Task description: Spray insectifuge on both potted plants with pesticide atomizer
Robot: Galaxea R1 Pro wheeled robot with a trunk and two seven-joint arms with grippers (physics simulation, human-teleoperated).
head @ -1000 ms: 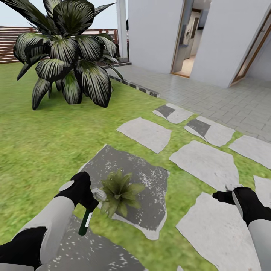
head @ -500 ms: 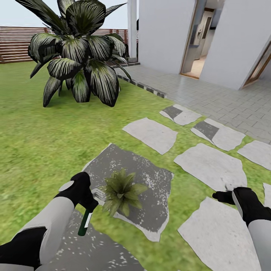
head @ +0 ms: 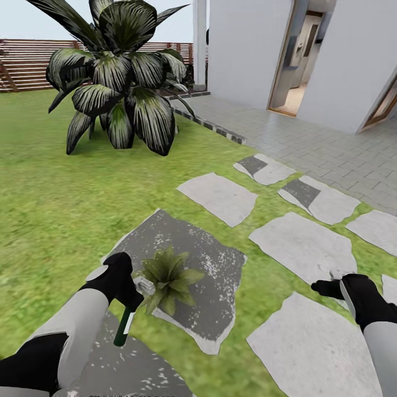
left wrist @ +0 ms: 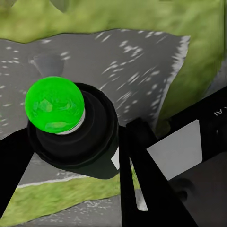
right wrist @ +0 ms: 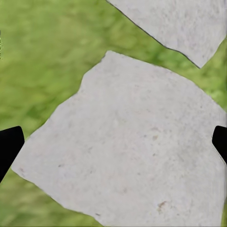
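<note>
One potted plant [head: 167, 274], a low rosette of pointed green leaves in a small grey pot, sits on a dark speckled stepping stone [head: 215, 286]. My left gripper [head: 130, 300] is right beside the plant's left side and is shut on the pesticide atomizer [head: 123, 328], a slim dark green bottle with a white label. In the left wrist view the atomizer's [left wrist: 71, 127] green-dotted top faces the dark stone. My right gripper [head: 325, 287] hangs open over a pale stone [right wrist: 127, 142], well to the right of the plant, with nothing between its fingers.
A big striped spiky agave [head: 118, 82] stands on the lawn [head: 60, 198] at the back left, before a brown slatted fence [head: 25, 63]. Pale stepping stones [head: 218, 196] lead right to a paved terrace [head: 309, 138] and white house walls with an open doorway [head: 298, 82].
The whole picture has shifted, so the camera has moved. The plant now lies slightly closer to my left gripper. Both arms keep their pose, the atomizer still held.
</note>
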